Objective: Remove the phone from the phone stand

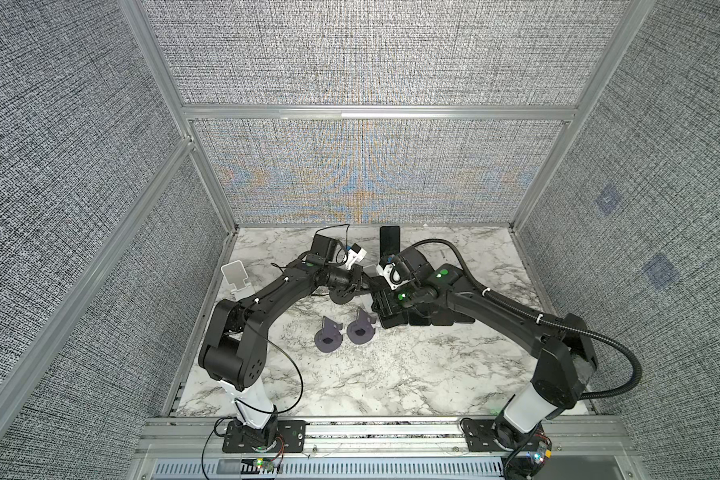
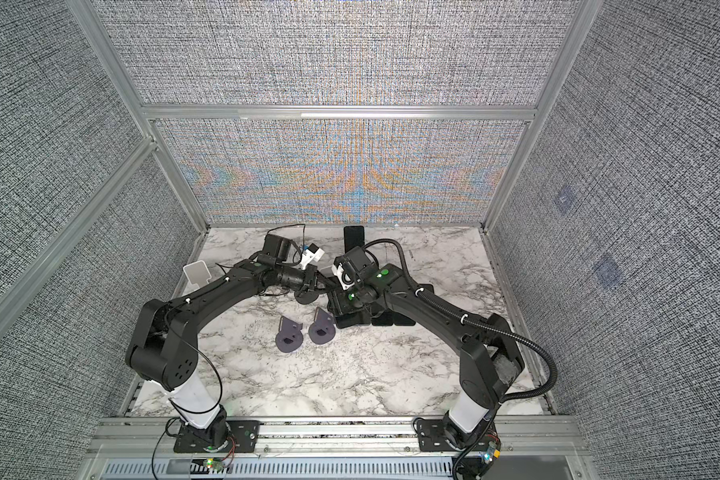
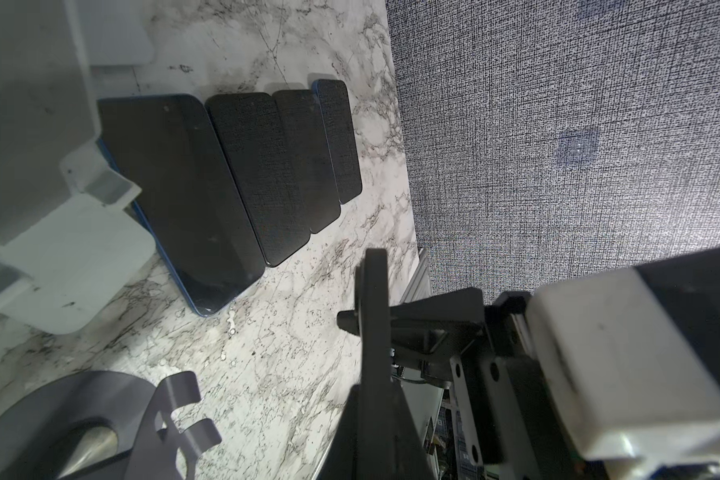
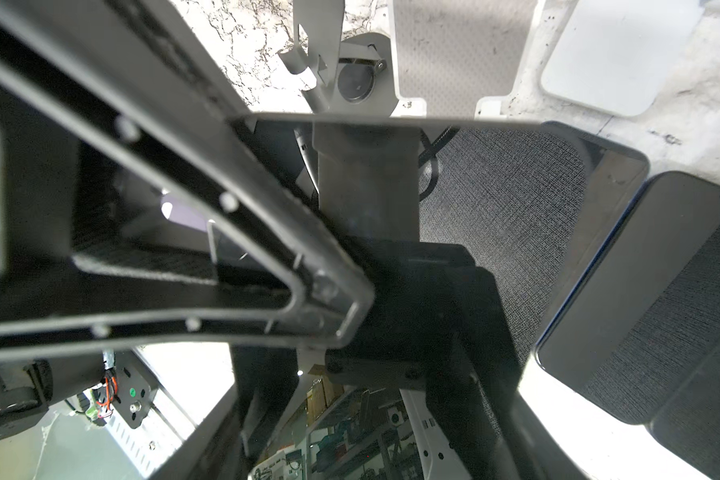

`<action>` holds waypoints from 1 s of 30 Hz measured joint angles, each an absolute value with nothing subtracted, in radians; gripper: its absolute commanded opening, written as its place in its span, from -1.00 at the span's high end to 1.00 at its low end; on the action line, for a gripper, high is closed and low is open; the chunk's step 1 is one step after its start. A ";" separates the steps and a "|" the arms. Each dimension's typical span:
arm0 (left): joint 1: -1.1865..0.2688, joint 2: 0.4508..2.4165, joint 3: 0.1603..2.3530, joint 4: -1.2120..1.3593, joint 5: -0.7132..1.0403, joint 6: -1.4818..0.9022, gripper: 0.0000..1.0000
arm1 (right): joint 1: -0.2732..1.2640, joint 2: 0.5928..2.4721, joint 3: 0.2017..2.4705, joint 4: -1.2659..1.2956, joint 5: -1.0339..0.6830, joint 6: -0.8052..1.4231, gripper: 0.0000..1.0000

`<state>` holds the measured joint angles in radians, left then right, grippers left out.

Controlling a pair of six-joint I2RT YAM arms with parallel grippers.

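The left gripper (image 1: 364,282) is holding a dark phone up in the air over the centre of the marble table (image 1: 350,374). The blue-edged phone (image 3: 175,199) is lying at the left end of an overlapping row of phones (image 3: 275,166), just beside a white stand (image 3: 71,266). The right gripper (image 1: 383,311) is hovering over it; whether its jaws are gripping cannot be told.

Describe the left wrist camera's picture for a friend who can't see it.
Four dark phones lie in a fanned row on a marble table. Close to the lens, the robot's left hand pinches a thin dark phone; a white stand and a grey stand sit nearby.
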<state>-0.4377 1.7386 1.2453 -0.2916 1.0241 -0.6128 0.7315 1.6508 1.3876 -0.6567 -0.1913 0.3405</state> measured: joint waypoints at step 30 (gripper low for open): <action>-0.440 1.739 1.255 -0.305 1.046 -0.605 0.01 | 0.654 1.629 1.386 -0.707 -0.168 0.270 1.00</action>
